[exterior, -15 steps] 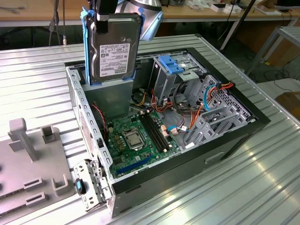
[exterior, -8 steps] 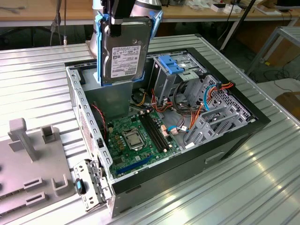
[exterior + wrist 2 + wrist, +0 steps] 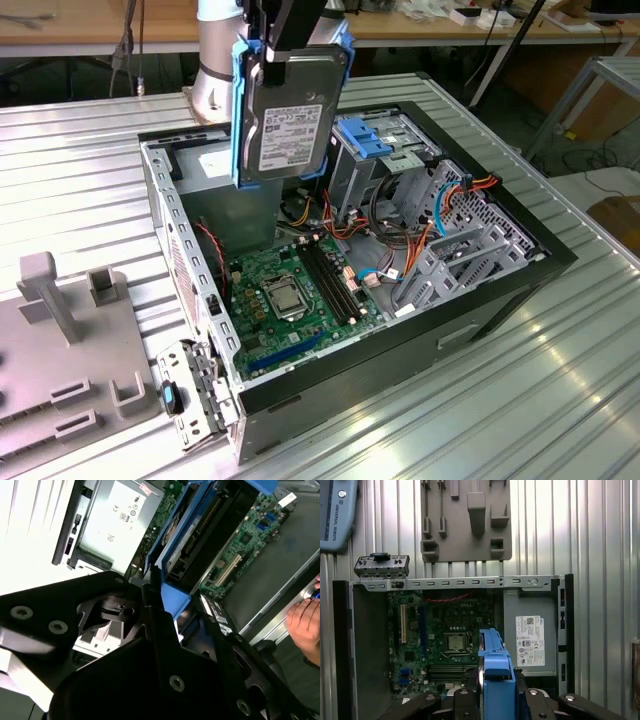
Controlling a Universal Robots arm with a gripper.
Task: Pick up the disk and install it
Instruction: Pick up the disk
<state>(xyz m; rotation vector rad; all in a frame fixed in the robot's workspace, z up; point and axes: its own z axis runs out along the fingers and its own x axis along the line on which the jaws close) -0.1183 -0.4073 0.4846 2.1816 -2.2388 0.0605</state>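
The disk, a grey-metal drive with a white label and a blue plastic frame, hangs upright above the back of the open computer case. My gripper is shut on its upper edge. In both wrist views the disk shows edge-on, as a blue frame between the black gripper parts, and as a blue-edged slab over the case. Below it lie the green motherboard and the grey power supply box. A blue drive bay sits at the case's far side.
A grey fixture plate with upright blocks lies on the ribbed metal table at the exterior view's left. Orange and blue cables cross the case by the metal drive cage. A person's hand rests at the table's edge.
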